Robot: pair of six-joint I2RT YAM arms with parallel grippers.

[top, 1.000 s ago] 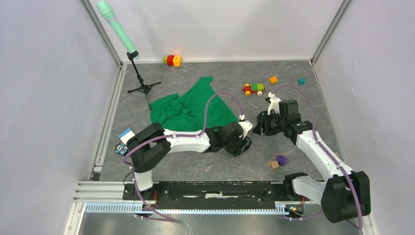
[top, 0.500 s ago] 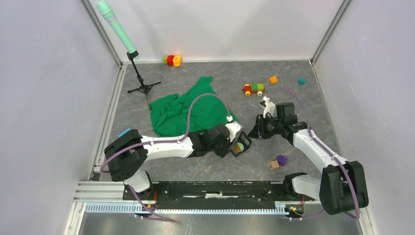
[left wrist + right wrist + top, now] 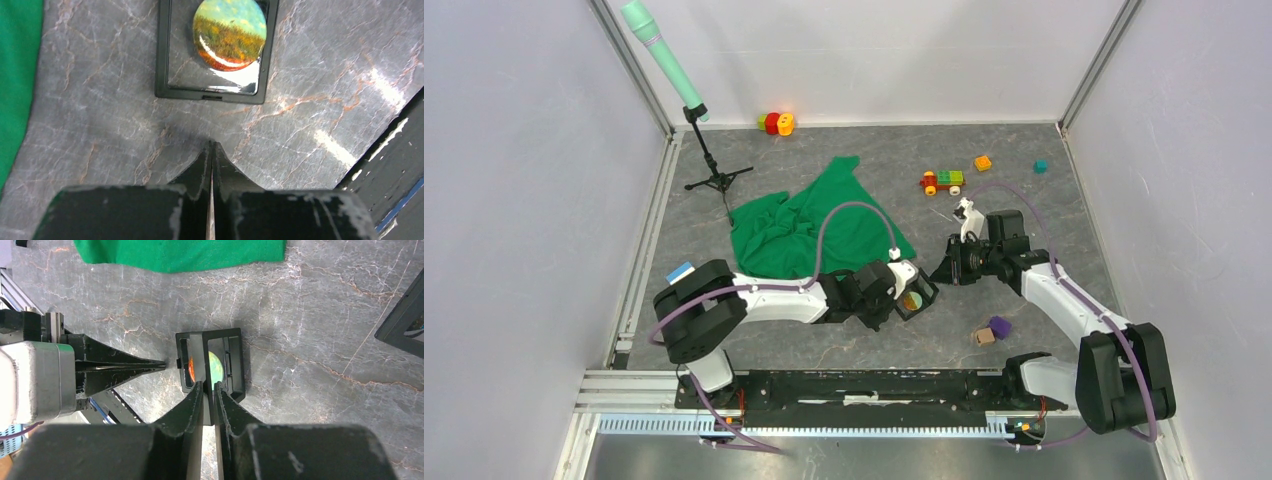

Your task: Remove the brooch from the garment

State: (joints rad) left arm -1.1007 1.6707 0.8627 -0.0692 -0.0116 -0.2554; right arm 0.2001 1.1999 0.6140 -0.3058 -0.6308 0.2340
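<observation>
While I am holding my left tool [image 3: 210, 146] clenched and empty, I am judging the brooch [image 3: 229, 34] light, stiff and slippery, favouring its rim within the black frame [image 3: 162, 50].

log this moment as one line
brooch in frame, off garment | left gripper shut, empty, just short of frame | right gripper aimed at frame, grip unclear

The grey marbled worktop [image 3: 844, 345] carries a green cloth [image 3: 809, 225] left of centre. A black square frame [image 3: 913, 299] lies near its front right corner. A toy train [image 3: 943, 181], an orange brick [image 3: 983, 163] and a teal cube [image 3: 1041, 166] lie farther back. A purple block [image 3: 1000, 326] sits just beside a tan cube [image 3: 984, 337].
</observation>
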